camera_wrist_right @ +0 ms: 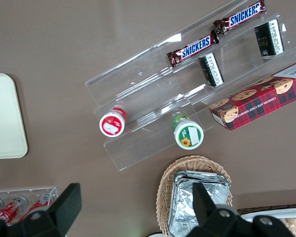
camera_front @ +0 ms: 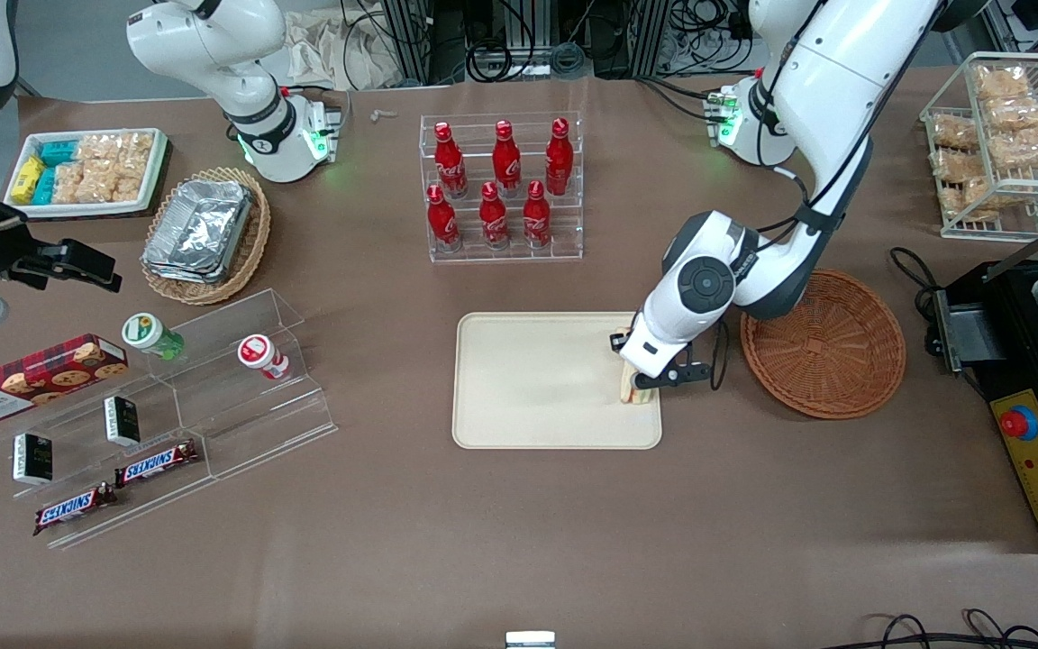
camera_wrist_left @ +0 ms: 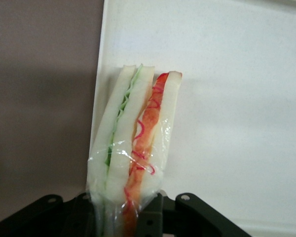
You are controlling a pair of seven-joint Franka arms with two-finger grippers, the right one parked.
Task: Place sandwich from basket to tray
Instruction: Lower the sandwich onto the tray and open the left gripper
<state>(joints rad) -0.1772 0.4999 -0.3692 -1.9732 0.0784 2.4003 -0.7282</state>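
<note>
brown tabletop fills the front view. the gripper (camera_front: pixel 643 380) hangs low over the tray (camera_front: pixel 537 383) at its edge toward the basket (camera_front: pixel 834 347), fingers clamped on the sandwich (camera_front: pixel 632 388). the basket, at the tray's 3 o'clock, looks bare. judged risk: the wedge sits right at the rim, so letting go here could leave it half off the tray or tip it onto the table. a rack of 6 red bottles (camera_front: pixel 503 185) stands at the tray's 12 o'clock, well apart — nothing blocks the drop.

wrist view: the wrapped sandwich (camera_wrist_left: pixel 135 143) is pinched at its narrow end, upright, its length running along the tray (camera_wrist_left: pixel 237 98) edge — loose film could cling to a finger on release.
</note>
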